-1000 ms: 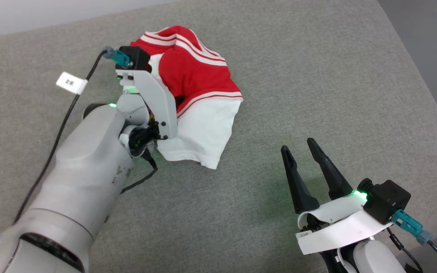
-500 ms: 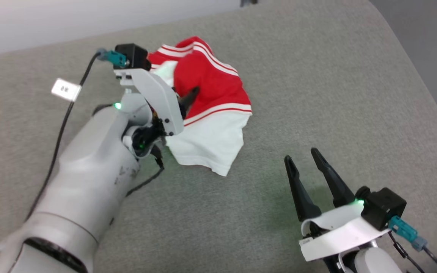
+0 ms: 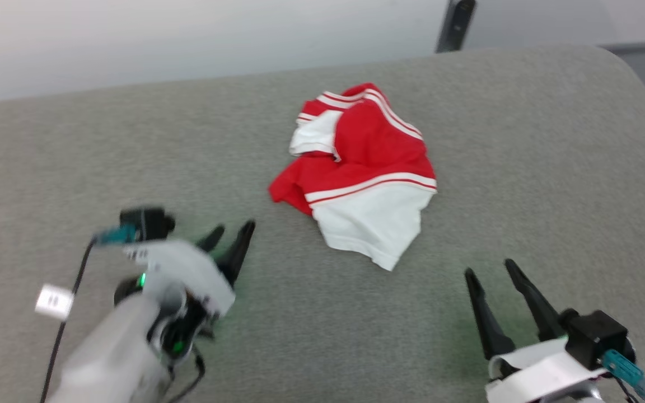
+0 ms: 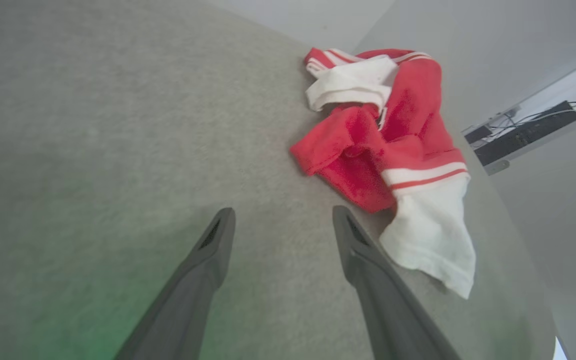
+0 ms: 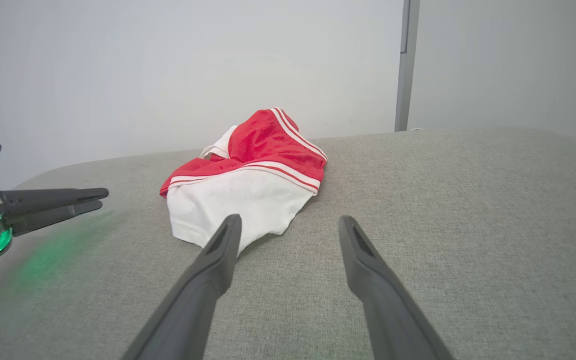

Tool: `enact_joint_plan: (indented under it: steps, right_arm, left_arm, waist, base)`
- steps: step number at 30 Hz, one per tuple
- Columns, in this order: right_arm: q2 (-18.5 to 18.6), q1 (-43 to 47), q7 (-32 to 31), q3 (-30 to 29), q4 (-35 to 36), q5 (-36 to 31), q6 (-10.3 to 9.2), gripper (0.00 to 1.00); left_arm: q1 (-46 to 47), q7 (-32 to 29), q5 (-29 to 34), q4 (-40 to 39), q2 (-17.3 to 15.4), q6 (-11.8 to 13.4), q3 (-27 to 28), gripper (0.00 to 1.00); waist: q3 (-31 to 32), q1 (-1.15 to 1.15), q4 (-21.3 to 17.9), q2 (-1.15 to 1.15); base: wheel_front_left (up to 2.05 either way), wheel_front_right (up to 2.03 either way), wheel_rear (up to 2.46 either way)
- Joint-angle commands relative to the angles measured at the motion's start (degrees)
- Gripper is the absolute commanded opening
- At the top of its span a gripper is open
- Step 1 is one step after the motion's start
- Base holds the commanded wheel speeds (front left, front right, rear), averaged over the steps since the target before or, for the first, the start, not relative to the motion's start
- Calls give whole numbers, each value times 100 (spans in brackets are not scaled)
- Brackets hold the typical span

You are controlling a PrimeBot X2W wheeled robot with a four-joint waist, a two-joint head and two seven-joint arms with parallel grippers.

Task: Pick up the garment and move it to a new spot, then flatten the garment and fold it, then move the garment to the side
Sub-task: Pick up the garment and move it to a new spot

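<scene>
**Garment down; flattening next**

Left gripper [image 3: 234, 229], fingers wide and empty, hovers left of the garment [image 3: 367, 168], which lies crumpled on the grey bench [image 3: 524, 140]. Right gripper [image 3: 489, 267], equally wide, hovers to its right. Likely next: the 2 pinch edges and spread it.

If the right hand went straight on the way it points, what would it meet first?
That can't be told; depth is unclear, so the right hand may touch the grey surface first or pass above it.
</scene>
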State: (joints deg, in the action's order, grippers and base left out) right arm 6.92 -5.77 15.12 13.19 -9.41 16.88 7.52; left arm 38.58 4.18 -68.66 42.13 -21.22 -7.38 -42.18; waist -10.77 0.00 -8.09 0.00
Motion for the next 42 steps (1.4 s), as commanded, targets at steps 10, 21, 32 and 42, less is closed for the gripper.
enact_joint_plan:
  steps: [10,21,32,42]
  right_arm:
    - [358,444,4,-447,12,-103,-6,100]
    - [405,660,4,-848,59,-9,-6,100]
    - [282,720,-12,-1086,204,182,-6,100]
    - [174,851,-45,-1077,231,161,-6,100]
  left_arm:
    - [-1821,820,-318,-911,-736,157,347,100]
    - [-3334,1092,1488,-2524,-709,999,1722,100]
    - [-4585,1095,4768,-3989,323,851,3535,100]
    - [-4941,1096,5609,-4081,992,394,4223,100]
  waist:
    - [383,0,733,0]
    - [513,0,756,0]
    - [777,0,684,0]
    - [828,0,619,0]
  base:
    - [0,0,0]
    - [0,0,0]
    - [0,0,0]
    - [0,0,0]
